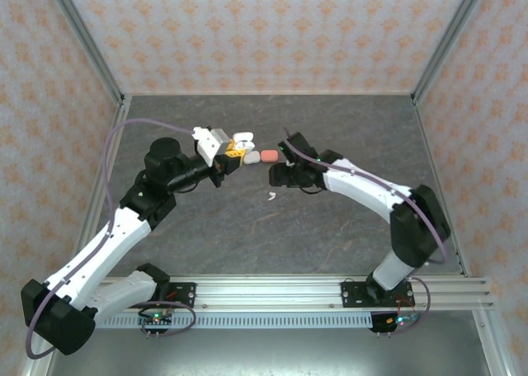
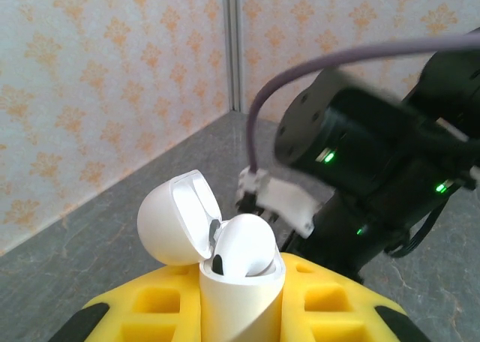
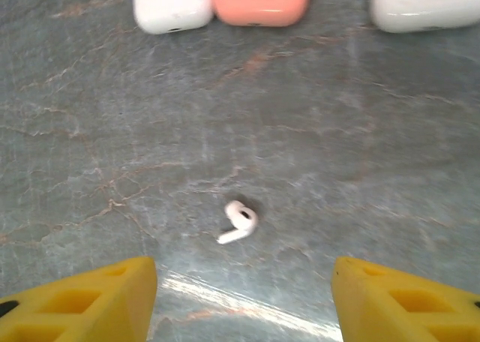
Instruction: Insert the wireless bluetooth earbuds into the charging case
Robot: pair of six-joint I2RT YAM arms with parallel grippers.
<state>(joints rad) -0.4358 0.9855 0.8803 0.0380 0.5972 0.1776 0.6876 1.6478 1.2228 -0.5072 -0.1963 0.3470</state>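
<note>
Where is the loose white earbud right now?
The loose white earbud lies on the table, on the near side of the pink case; the right wrist view shows it just ahead of the open right gripper.

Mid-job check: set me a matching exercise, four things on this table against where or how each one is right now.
Things:
1. open white case
2. loose white earbud
3. pink case
4. right gripper

States:
A. jaws apart, holding nothing
B. on the table, beside a closed white case
C. clamped in the left gripper, lid up
D. lying alone on bare table

Pairs: 1-C, 2-D, 3-B, 4-A
</note>
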